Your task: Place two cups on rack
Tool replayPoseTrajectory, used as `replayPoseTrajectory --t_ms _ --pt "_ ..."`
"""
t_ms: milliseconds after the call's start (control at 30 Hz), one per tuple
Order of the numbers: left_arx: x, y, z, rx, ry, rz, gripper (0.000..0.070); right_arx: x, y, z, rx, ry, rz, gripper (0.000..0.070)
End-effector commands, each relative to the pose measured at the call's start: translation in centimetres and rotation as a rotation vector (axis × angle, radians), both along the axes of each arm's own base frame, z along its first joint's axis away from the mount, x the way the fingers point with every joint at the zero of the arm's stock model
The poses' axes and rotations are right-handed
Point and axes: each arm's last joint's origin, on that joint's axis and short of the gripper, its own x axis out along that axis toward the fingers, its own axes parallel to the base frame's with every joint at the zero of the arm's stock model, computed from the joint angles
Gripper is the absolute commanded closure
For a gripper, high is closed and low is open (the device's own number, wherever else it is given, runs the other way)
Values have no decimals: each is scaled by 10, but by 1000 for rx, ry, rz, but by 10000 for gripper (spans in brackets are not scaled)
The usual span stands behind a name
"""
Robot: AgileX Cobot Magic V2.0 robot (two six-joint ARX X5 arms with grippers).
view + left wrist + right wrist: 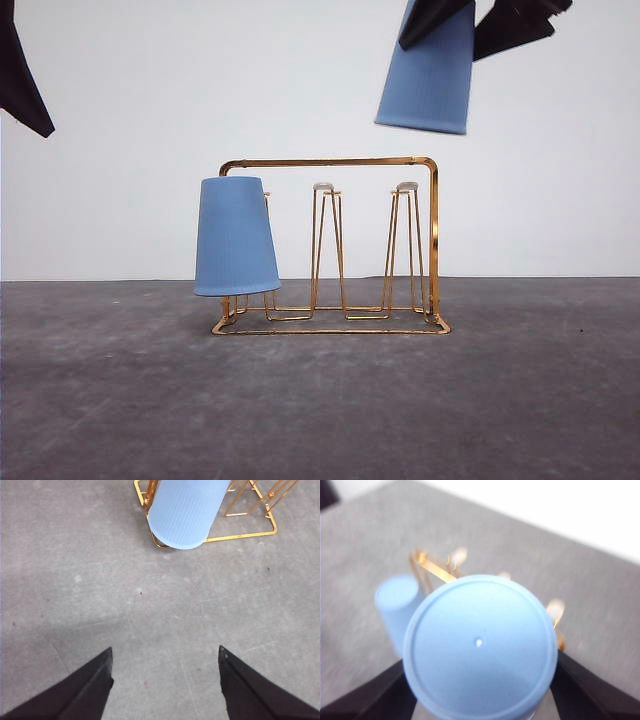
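Nearest the front camera lay bare grey desk [320,410]; behind it stood the rack [330,165], one cup [235,237] inverted over its left prong. My right gripper [470,20] held the second cup [428,75] high above the right prong [407,187], mouth down, axis tilted off vertical (that tilt could catch the rim on the prong and tip the rack, I judged). At my left wrist, my left gripper [165,680] gaped open, holding nothing. At my right wrist, the held cup's flat base [480,647] faced the lens, clamped between my fingers [365,700].
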Motion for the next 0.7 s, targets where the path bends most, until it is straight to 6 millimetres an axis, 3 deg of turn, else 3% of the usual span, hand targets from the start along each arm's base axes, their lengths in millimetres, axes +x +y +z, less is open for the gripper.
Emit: replayPoseTrajectory --t_ms 0,367,533,667 --pt "1 -1 4 -8 -17 1 318 10 6 -4 -23 -10 13 371" --pt "2 -1 4 -22 -15 13 318 56 24 -71 -95 169 17 362" --pt "2 -1 4 -22 -16 13 318 68 29 -98 -124 246 19 281" --pt "2 -1 4 -24 -14 15 317 69 30 -104 -132 278 16 181"
